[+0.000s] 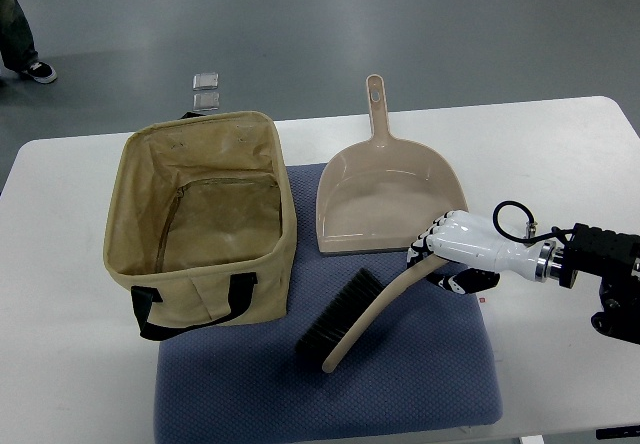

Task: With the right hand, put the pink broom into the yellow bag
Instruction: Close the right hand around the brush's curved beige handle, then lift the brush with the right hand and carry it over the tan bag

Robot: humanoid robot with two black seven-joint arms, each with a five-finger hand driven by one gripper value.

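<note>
The broom (362, 316) is a beige hand brush with dark bristles. It lies slanted on the blue mat, bristles at the left, handle rising to the right. My right hand (447, 251) comes in from the right edge and its fingers are curled around the upper end of the handle. The yellow bag (203, 226) is an open tan fabric box with black straps, standing on the left part of the mat, its inside bare. The left arm does not show.
A beige dustpan (385, 199) lies just behind the broom, its handle pointing away. The blue mat (420, 384) covers the middle of the white table (560, 154). A person's shoe (38, 70) shows on the floor at far left.
</note>
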